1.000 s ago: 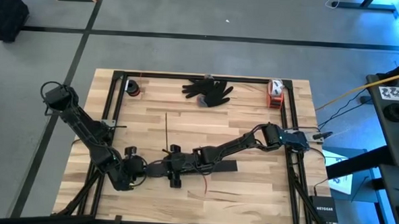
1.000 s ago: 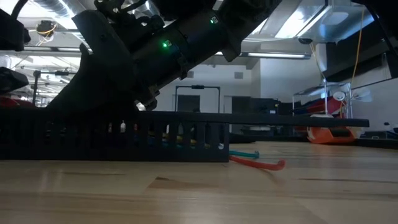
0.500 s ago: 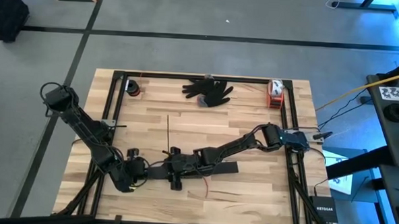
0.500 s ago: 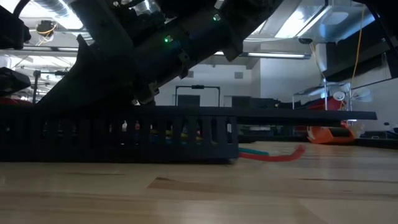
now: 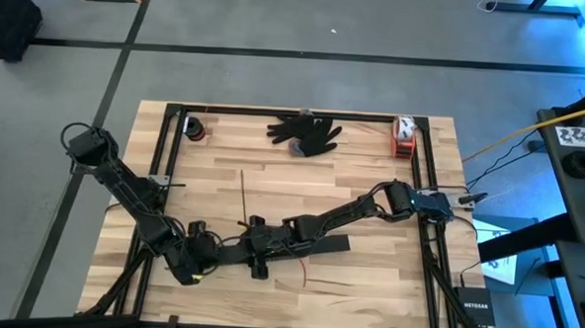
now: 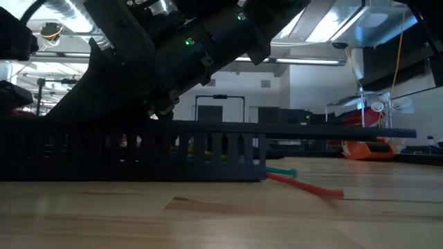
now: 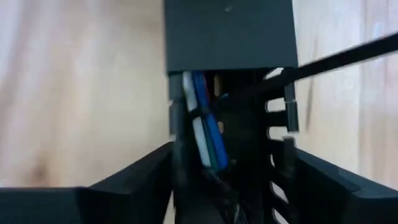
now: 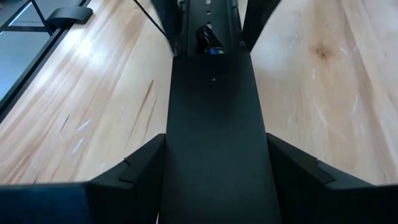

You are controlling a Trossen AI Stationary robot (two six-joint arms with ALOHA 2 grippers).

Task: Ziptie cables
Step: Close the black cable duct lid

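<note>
A long black comb-slotted bar [image 5: 279, 247] lies across the near middle of the table, with a flat black cover [image 8: 214, 93] on top. The cables [image 7: 202, 134], white, blue and green here, run inside it; a red one [image 6: 311, 187] trails out onto the wood. The ziptie [image 5: 244, 195] is around the cables inside the bar, its tail sticking out over the bar's far wall. My left gripper [image 7: 233, 155] is at the bar's left end, open, with a finger close on either side. My right gripper [image 8: 216, 149] is shut on the bar farther right. My left gripper has its fingers [image 7: 149, 177] close along the slotted walls [image 7: 283, 143] at the bar's left end; I cannot tell whether they touch. My right gripper pinches the covered bar by its two long edges [image 8: 180, 149] between its two fingers. It comes slanting down from the table's right and points along the bar. The bar rests on the table [image 6: 208, 207].
A black glove [image 5: 306, 133], a small dark roll [image 5: 194, 130] and an orange and white object [image 5: 402, 137] lie along the far edge. A black frame rail [image 5: 164, 158] borders the wooden top. Bare wood lies between the ziptie and the glove.
The slotted bar has slid a little toward the table's right edge. The red wire's free end rose off the wood, then sank back onto it farther right.
</note>
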